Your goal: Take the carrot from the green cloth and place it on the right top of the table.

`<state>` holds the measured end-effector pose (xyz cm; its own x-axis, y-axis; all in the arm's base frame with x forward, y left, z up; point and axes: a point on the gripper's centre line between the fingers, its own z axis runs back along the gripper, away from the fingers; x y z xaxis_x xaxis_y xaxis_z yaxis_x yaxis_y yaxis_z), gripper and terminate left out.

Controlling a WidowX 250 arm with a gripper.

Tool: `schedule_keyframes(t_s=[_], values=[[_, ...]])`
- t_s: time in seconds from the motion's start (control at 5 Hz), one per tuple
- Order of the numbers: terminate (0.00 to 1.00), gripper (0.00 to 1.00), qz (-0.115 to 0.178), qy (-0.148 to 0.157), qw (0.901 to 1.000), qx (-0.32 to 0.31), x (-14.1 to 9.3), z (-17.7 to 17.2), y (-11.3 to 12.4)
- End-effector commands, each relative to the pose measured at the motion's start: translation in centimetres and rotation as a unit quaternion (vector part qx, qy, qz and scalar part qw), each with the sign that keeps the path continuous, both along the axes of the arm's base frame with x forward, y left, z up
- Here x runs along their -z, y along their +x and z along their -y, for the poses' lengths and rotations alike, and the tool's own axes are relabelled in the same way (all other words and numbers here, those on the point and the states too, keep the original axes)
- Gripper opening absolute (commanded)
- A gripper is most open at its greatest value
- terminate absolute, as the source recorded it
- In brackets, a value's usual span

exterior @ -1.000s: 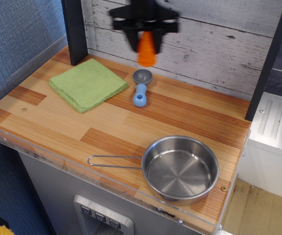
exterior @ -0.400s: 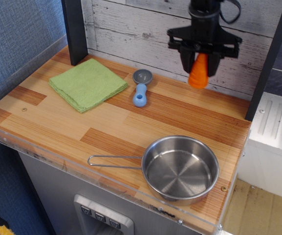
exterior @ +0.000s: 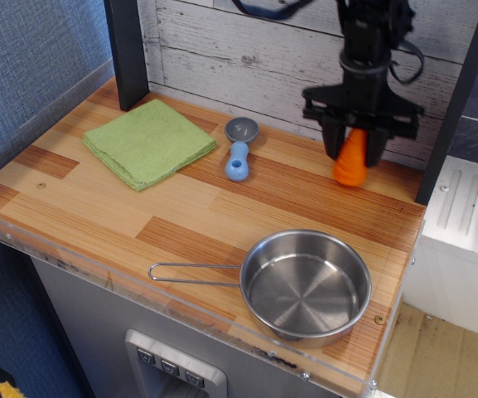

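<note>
Steel pan (exterior: 307, 286) near front edge of tabletop (exterior: 189, 207), at 5 o'clock. Green cloth (exterior: 149, 141) at 10 o'clock, bare. Hand (exterior: 353, 149) at 2 o'clock, clamped on carrot (exterior: 351, 160), tip pointing up, near the tabletop.

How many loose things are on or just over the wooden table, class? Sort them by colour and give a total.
Orange: 1, the carrot, held in the gripper
Green: 1, the green cloth
Blue and grey: 1, the scoop
Silver: 1, the steel pan
Total: 4
</note>
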<state>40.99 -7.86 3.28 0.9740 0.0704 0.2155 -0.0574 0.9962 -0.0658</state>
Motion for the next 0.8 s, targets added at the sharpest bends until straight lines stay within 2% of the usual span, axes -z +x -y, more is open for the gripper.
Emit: schedule_keyframes(t_s=[0.0,0.2,0.6], values=[[0.0,1.0,0.012,-0.016,0.9998,0.005,-0.9,1.3,0.2],[0.0,1.0,0.017,-0.014,0.9995,-0.022,-0.8,0.9,-0.1],[0.0,1.0,0.019,-0.006,0.9996,-0.022,-1.9,0.2,-0.3]])
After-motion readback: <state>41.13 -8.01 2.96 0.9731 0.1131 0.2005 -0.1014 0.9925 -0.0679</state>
